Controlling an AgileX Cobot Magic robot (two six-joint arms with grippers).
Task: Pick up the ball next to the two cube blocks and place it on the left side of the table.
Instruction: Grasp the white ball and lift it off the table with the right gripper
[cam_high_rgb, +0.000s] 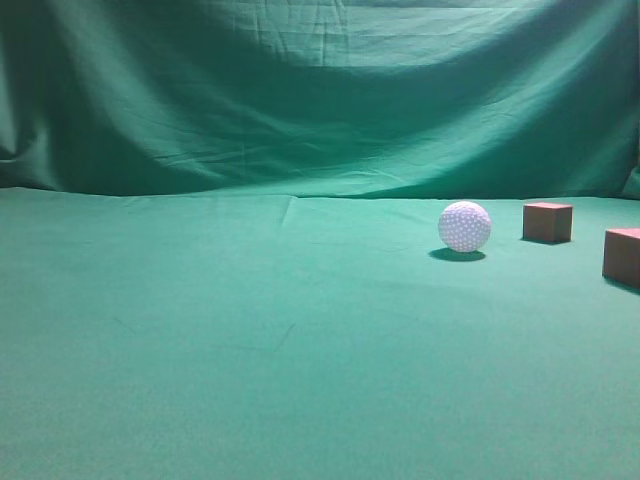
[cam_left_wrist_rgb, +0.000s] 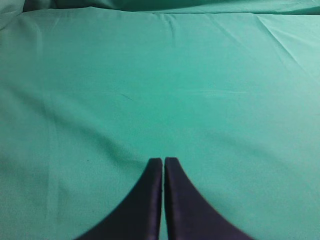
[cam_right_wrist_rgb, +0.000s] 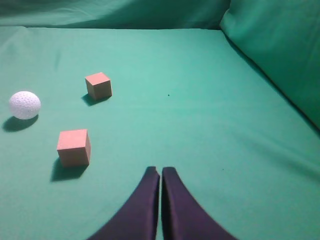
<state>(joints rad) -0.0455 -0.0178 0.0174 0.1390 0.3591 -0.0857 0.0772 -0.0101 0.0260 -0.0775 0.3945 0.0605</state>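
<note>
Golf ball sits untouched on the right of the green tabletop, just left of the two cube blocks, both end effectors clenched empty, so pickup and placement remain.

A: Where does the exterior view sit?
B: Low, near table height, looking level across the green cloth to the draped backdrop. The ball and the two cube blocks stand at its right, one cube cut by the frame edge.
A: And the wrist cameras?
B: Each looks down and forward past its own fingertips. The left gripper view faces only bare cloth. The right gripper view takes in the ball at far left with both cubes.
A: So what overlaps?
B: Exterior and right wrist share the ball and cubes; the left wrist shares only cloth
</note>
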